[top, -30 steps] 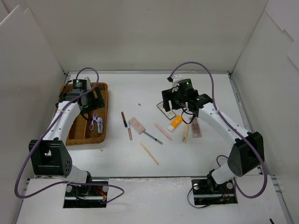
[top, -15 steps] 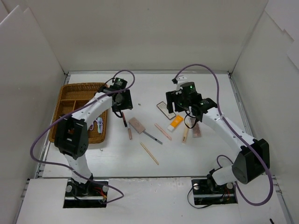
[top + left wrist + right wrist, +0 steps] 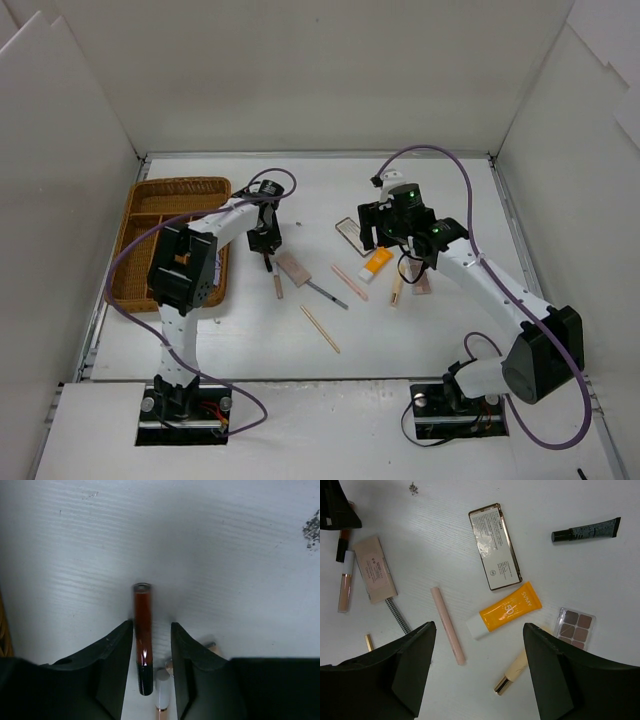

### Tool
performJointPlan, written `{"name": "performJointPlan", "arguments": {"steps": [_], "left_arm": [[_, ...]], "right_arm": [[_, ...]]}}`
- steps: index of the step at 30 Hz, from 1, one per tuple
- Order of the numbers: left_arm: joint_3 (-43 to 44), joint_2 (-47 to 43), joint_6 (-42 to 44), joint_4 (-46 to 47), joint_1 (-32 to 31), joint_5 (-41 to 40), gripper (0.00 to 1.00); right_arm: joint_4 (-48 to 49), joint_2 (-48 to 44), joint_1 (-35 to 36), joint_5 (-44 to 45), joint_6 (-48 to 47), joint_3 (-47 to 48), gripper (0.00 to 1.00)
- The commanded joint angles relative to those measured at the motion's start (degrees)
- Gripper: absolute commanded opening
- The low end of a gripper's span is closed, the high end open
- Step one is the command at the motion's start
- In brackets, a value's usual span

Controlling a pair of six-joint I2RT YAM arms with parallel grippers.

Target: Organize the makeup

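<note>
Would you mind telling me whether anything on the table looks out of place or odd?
A small dark smudge marks the white table near the left tool, possibly spilled powder. Otherwise the makeup in view just lies scattered at all angles outside the tray; nothing looks broken.

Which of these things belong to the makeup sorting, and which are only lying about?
Belong: red-brown pencil, orange tube, pink compact, flat rectangular case, eyeshadow palette, black tube, pale pink stick.
Lying about: wicker tray (likely the destination), dark smudge.
</note>
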Motion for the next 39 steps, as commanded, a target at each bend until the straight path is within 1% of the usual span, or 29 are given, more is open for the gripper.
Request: {"name": "performJointPlan", "arguments": {"steps": [1,2,4,5,6,9,12,13,14,15,16,18,19,20,21,22,24,25,29,35,39], "left_arm": [[2.85,-0.47,-0.81,0.02,0.42,-0.34,0.31],[3.2,0.41,-0.55,-0.07,1.03,-0.25,0.24],[3.73,1.12,-0.29,-0.07,1.64,0.18,0.15],[3.9,1.29,-0.11,-0.24,1.65,0.27,0.04],[4.08,1.21,-0.11,-0.5,2.26,0.36,0.0],[3.38,-2.12,1.29,-0.07,2.79,0.19,0.0],[4.17,-8.35,5.32,-0.77,2.79,-1.3,0.0],[4.69,-11.94,6.82,-0.94,3.58,-2.0,0.0],[4.87,-13.8,8.31,-1.12,4.63,-2.36,0.0],[4.96,-15.65,11.81,-1.21,5.51,-2.1,0.0],[4.7,-18.97,13.5,-1.3,6.47,-1.75,0.0],[3.21,-21.8,16.74,-1.3,10.16,-1.05,0.0],[0.5,-24.52,17.98,-0.86,11.57,-0.7,0.0],[-0.65,-25.59,20.17,-0.25,14.37,-0.43,0.0],[-1.8,-26.56,20.19,0.1,15.61,-0.43,0.0],[-3.46,-27.78,23.07,0.28,16.84,-0.34,0.0],[-4.27,-28.41,25.37,-0.07,19.83,-1.13,0.0],[-4.7,-28.5,27.47,-0.24,20.63,-2.18,0.0],[-5.59,-27.01,31.08,0.81,23.01,-6.4,0.0],[-4.0,-21.47,32.67,1.16,25.64,-10.0,0.0],[-3.83,-18.23,32.5,1.95,27.31,-9.58,0.0]], "right_arm": [[2.04,-2.37,0.53,1.6,0.68,0.19,0.67],[1.95,-2.37,0.27,1.68,0.68,0.28,0.67],[1.95,-2.37,0.53,1.69,0.59,0.19,0.67],[2.04,-2.37,0.53,1.69,0.59,0.19,0.67],[2.04,-2.19,0.35,1.6,0.59,0.28,0.67],[2.04,-2.19,0.44,1.77,0.51,0.63,0.67],[2.04,-2.19,0.35,1.86,0.33,1.15,0.67],[2.04,-2.1,0.35,1.77,0.07,1.33,0.67],[2.04,-2.02,0.35,1.69,-0.02,1.51,0.67],[2.04,-1.84,0.35,1.6,-0.2,1.94,0.67],[2.04,-1.75,0.44,1.51,-0.46,2.21,0.67],[2.12,-1.49,0.35,1.16,-0.72,2.56,0.67],[2.04,-1.31,0.35,0.98,-0.81,2.65,0.67],[2.04,-0.96,0.27,0.63,-0.9,2.91,0.67],[2.04,-0.79,0.35,0.37,-0.9,2.83,0.67],[2.04,-0.7,0.35,0.11,-1.07,3.0,0.67],[2.12,-0.26,0.35,-0.42,-1.25,3.35,0.67],[2.12,-0.08,0.35,-0.6,-1.34,3.35,0.67],[2.21,0.62,0.44,-1.57,-1.6,3.62,0.67],[2.3,0.45,0.26,-2.44,-1.78,2.92,0.67],[2.39,-0.78,0.35,-2.18,-2.04,1.86,0.67]]}}
